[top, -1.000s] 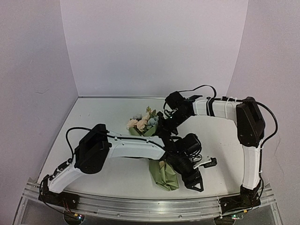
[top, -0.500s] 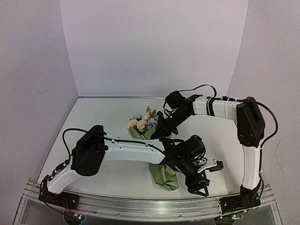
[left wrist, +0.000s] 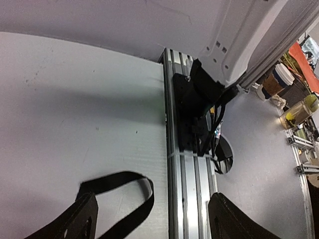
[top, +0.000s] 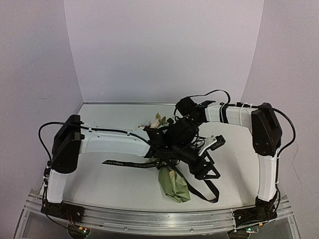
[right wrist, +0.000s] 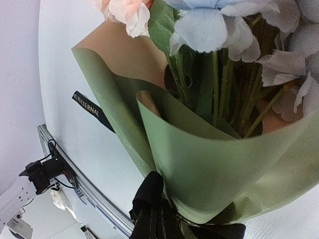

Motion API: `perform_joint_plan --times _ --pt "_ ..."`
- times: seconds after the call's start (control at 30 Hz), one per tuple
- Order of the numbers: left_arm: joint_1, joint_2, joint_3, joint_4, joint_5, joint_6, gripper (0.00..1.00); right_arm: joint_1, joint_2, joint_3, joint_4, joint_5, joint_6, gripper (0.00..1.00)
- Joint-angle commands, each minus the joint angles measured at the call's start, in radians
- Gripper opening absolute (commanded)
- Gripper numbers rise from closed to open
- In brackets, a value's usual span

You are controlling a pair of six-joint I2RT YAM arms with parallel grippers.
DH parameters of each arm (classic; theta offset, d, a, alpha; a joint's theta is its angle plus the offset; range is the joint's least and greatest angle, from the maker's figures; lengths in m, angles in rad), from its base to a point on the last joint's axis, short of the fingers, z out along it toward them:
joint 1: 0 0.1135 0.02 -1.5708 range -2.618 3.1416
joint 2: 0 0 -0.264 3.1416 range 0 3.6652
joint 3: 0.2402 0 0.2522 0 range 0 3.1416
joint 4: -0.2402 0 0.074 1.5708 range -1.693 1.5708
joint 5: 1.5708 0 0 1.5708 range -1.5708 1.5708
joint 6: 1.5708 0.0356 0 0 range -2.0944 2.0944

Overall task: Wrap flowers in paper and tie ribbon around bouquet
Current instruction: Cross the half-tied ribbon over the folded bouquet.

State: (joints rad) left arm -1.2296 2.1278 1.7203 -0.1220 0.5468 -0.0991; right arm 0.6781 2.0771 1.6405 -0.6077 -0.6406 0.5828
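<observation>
The bouquet lies mid-table, its olive paper tip toward the front rail and its flowers toward the back. My left gripper hovers just right of the cone. In the left wrist view, this left gripper stands open and a loop of black ribbon lies on the table by its left finger. The lettered ribbon trails left from the cone. In the right wrist view, blooms rise from the paper. My right gripper is shut on bunched ribbon at the cone's neck.
An aluminium rail runs along the front edge and also shows in the left wrist view as the rail, with the right arm's base bolted on it. Jars and clutter sit beyond the table. White walls close in the back and sides.
My left arm has swung its elbow left and drawn its gripper back from the front right toward the centre. The ribbon now lies stretched to the left, with a loop at the front right.
</observation>
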Motion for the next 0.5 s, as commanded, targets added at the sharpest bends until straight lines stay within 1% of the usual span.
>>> perform_joint_plan --times 0.0,0.13,0.2,0.27,0.37,0.47 --pt "0.063 -0.256 -0.221 0.177 -0.106 -0.125 0.72 0.0 -0.096 -0.022 -0.005 0.046 -0.03 0.0" --pt "0.107 -0.476 -0.492 0.274 -0.252 -0.175 0.65 0.019 -0.146 -0.055 0.008 0.089 -0.047 0.0" --pt "0.137 -0.552 -0.593 0.282 -0.331 -0.209 0.6 0.028 -0.167 -0.069 0.018 0.105 -0.052 0.0" --pt "0.176 -0.608 -0.672 0.285 -0.389 -0.25 0.59 0.037 -0.186 -0.089 0.037 0.115 -0.049 0.0" --pt "0.248 -0.637 -0.742 0.272 -0.381 -0.28 0.58 0.055 -0.21 -0.115 0.061 0.13 -0.059 0.0" --pt "0.288 -0.613 -0.751 0.266 -0.328 -0.233 0.58 0.072 -0.228 -0.129 0.077 0.131 -0.074 0.0"
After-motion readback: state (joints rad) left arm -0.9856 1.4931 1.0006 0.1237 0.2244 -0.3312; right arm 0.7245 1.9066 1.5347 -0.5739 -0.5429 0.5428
